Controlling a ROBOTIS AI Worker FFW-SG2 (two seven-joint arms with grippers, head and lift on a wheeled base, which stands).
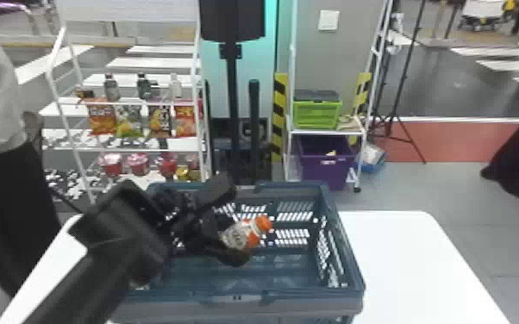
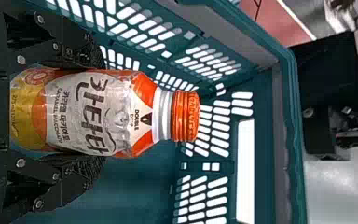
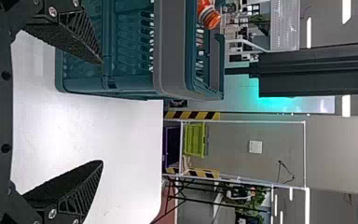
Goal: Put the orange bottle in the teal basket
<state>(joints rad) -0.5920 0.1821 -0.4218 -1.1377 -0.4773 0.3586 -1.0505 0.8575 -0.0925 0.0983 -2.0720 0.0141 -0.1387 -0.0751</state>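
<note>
The left gripper pinches the orange bottle, the teal basket beneath it. The right gripper is spread wide, the basket near one finger.

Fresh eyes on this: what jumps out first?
Probably the orange bottle, its bright cap standing out as the left gripper holds it tilted within the opening of the teal basket. Next, likely the basket itself, big and dark against the white table. Behind it, the turquoise glowing panel and the yellow-and-black striped post beside it also pull the eye.
</note>
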